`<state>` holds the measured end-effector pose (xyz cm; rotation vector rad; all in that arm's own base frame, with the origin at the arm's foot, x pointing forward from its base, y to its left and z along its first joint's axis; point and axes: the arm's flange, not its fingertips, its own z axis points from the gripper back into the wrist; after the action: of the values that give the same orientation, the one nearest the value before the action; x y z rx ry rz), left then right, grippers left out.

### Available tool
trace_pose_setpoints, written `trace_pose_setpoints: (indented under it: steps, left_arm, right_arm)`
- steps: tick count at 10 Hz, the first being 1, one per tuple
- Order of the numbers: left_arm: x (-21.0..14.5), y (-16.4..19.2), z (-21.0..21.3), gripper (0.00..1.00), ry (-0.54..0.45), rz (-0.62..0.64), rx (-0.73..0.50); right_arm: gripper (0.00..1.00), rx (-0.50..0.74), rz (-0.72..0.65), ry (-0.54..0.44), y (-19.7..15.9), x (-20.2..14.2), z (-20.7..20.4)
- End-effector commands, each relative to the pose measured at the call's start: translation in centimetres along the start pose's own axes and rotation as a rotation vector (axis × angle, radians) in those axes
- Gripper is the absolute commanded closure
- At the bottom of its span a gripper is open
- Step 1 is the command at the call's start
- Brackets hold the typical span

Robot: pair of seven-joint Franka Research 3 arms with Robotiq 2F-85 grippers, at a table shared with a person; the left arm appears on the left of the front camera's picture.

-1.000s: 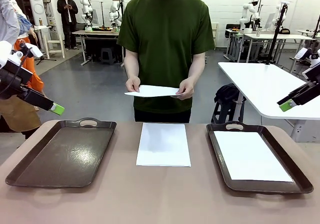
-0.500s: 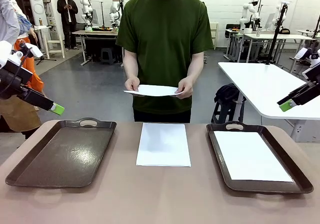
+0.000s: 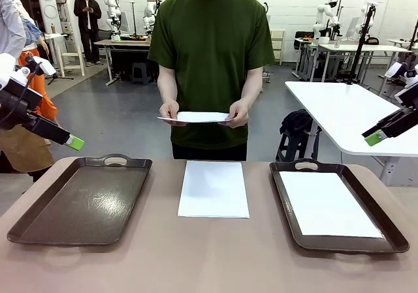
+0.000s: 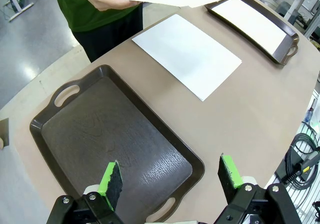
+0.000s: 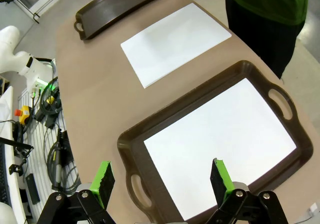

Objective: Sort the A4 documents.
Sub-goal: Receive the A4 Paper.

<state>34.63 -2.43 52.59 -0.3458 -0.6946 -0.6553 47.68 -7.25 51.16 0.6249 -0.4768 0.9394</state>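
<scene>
The left tool (image 4: pixel 170 176) hangs raised on the left tray's side, its jaws spread wide with nothing between them, looking down on the empty left tray (image 4: pixel 115 134). The right tool (image 5: pixel 162 176) is just as wide open and empty, raised over the right tray (image 5: pixel 180 109), on whose floor one white sheet (image 5: pixel 220 144) lies flat. Between the trays a second sheet (image 3: pixel 213 188) lies flat on the bare bench (image 3: pixel 209 260). A third sheet (image 3: pixel 196 117) is held roughly level at both ends in the person's hands (image 3: pixel 171 110), beyond the far edge. All three look featherlight, thin and floppy, easily creased, and probably slick against the bench top. A sheet lying flat offers no edge to pinch from above, so I judge it would need sliding to the bench edge or lifting at a corner. The third sheet seems the easiest to take, at its free near edge between the hands, with a gentle close.
</scene>
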Motion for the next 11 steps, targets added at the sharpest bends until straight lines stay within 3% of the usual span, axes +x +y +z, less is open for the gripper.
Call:
trace_pose_setpoints:
  steps: [1, 11]
  left_arm:
    - [-0.14, 0.2, -0.07, 0.0, -0.007, -0.016, -0.011]
    - [-0.14, 0.2, -0.07, 0.0, -0.007, -0.016, -0.011]
  right_arm:
    - [0.0, -0.008, 0.002, 0.0, 0.02, 0.19, -0.03]
    - [0.0, -0.008, 0.002, 0.0, 0.02, 0.19, -0.03]
